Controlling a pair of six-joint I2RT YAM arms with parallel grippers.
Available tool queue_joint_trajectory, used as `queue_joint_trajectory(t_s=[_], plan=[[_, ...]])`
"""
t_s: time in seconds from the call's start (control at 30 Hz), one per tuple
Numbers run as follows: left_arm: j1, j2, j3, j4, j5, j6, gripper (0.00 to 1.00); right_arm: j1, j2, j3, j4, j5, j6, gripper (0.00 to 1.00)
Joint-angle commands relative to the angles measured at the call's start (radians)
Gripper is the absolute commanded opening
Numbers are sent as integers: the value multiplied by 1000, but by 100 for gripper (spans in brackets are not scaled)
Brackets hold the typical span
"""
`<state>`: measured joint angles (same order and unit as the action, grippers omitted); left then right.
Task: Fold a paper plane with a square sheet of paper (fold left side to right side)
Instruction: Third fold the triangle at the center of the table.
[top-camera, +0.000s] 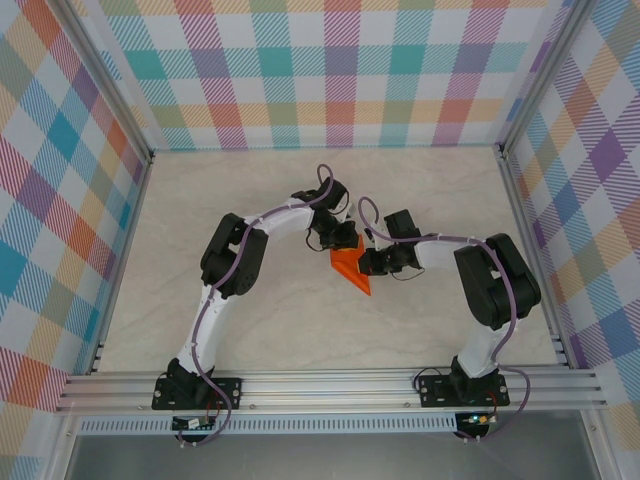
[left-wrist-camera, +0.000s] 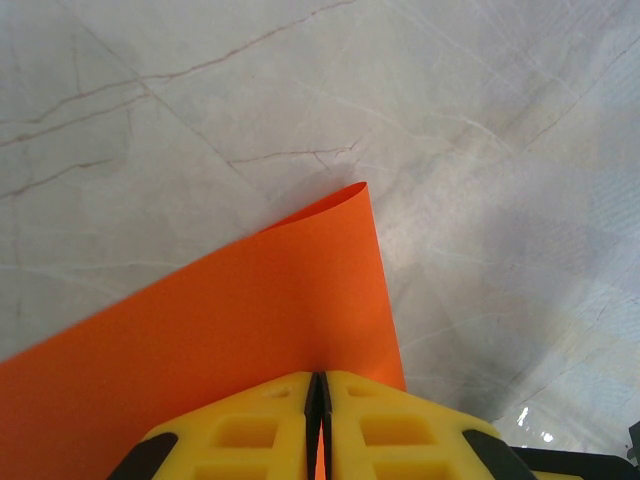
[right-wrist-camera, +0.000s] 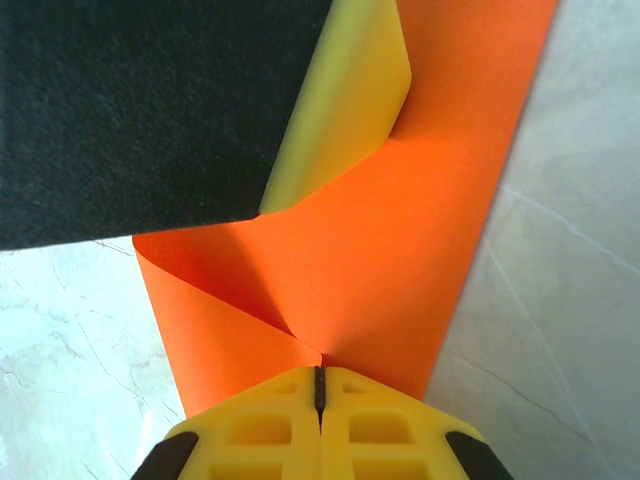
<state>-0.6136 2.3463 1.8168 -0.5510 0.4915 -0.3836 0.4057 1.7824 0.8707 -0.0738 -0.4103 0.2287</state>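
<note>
From above, both arms bend inward and meet at the orange paper (top-camera: 350, 268). Left wrist view: the left pincer (left-wrist-camera: 318, 380) is pressing down on the paper, a corner curling ahead. Right wrist view: the right pincer (right-wrist-camera: 320, 372) pinches a crease, a folded flap just beyond.

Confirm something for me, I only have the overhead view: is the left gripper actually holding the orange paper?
Observer: Only by pressing it down. In its wrist view the left gripper is shut on the paper; an orange sliver shows between its jaws.
Operator: How does the far corner look?
Observer: It curls over slightly.
Operator: And the right gripper?
Observer: The right gripper is shut right where two folds meet. I can't tell whether it is pinching or just pressing.
</note>
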Motion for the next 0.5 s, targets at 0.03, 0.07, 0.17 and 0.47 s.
queue_joint_trajectory(t_s=[0.03, 0.07, 0.17, 0.47], plan=[[-20, 22, -5, -66, -34, 11, 12, -1, -31, 11, 20, -7, 5, 0], [-20, 24, -5, -66, -34, 12, 12, -1, -31, 15, 16, -7, 3, 0], [-21, 24, -7, -64, -36, 12, 12, -1, -22, 28, 4, -8, -2, 0], [-21, 21, -8, -64, -33, 12, 12, 0, 13, 11, -9, 20, 4, 0]])
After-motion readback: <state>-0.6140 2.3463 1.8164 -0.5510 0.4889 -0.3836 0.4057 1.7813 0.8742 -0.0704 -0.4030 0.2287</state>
